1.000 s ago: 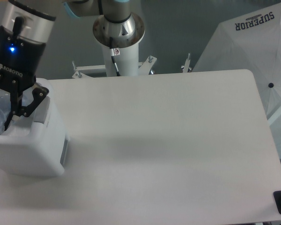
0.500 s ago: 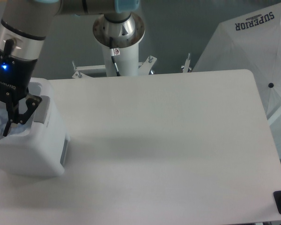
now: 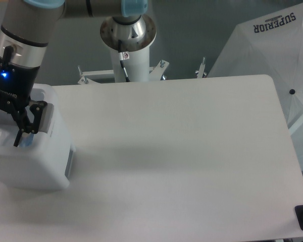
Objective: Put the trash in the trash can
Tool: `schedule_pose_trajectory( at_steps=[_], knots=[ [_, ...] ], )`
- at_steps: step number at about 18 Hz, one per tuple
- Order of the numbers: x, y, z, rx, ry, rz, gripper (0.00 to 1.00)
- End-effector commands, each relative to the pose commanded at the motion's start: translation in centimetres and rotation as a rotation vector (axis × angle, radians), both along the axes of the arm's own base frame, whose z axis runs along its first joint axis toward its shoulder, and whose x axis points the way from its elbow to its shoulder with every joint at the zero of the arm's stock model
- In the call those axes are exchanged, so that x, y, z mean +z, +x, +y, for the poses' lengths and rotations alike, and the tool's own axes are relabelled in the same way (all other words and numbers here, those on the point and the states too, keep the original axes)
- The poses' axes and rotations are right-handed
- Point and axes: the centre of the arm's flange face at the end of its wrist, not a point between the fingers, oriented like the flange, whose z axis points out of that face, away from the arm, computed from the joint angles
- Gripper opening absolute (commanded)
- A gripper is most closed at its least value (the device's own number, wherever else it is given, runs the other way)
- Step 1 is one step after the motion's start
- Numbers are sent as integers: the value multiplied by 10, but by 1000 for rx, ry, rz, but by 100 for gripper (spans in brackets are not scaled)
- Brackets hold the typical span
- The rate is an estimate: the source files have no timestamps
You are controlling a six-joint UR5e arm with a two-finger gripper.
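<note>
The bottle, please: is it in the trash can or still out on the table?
In. Its blue cap shows inside the open top of the trash can, just below the gripper. Whether the gripper is holding it, I cannot tell.

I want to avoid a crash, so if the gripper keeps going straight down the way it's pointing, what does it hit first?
The gripper points down into the open top of the trash can. Going straight on, it would likely meet the trash lying inside first, a bluish bit showing by its fingertips; depth there is unclear.
</note>
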Motion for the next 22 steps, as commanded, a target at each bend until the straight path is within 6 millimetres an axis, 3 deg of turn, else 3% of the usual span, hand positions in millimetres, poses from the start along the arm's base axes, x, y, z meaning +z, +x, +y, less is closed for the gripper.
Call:
schedule_pose_trajectory(
  at_steps=[6, 10, 12, 18, 22],
  knots=[
    [-13, -127, -45, 167, -13, 28, 100],
    [-49, -214, -82, 231, -56, 52, 100],
    [-71, -246, -102, 240, -81, 64, 100],
    [-128, -304, -151, 164, -154, 144, 100],
    [-151, -324, -172, 105, -353, 323, 100]
  ],
)
